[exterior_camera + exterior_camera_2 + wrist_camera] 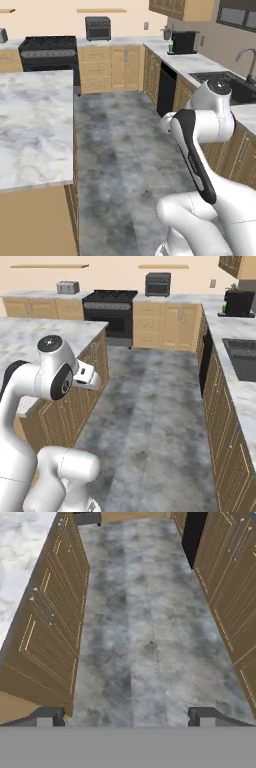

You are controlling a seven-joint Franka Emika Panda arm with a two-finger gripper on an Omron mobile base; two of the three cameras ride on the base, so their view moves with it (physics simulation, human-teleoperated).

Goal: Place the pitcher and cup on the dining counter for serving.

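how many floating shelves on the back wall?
2. Left shelf is above the toaster; right shelf is above the microwave. More may lie out of frame.

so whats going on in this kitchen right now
The robot arm stands in the aisle between the marble-topped dining counter and the wall counter with the sink. Its gripper is open, holds nothing and points at the grey floor. A green cup sits far off on the corner counter beside a black appliance. Nothing has been placed on the dining counter yet.
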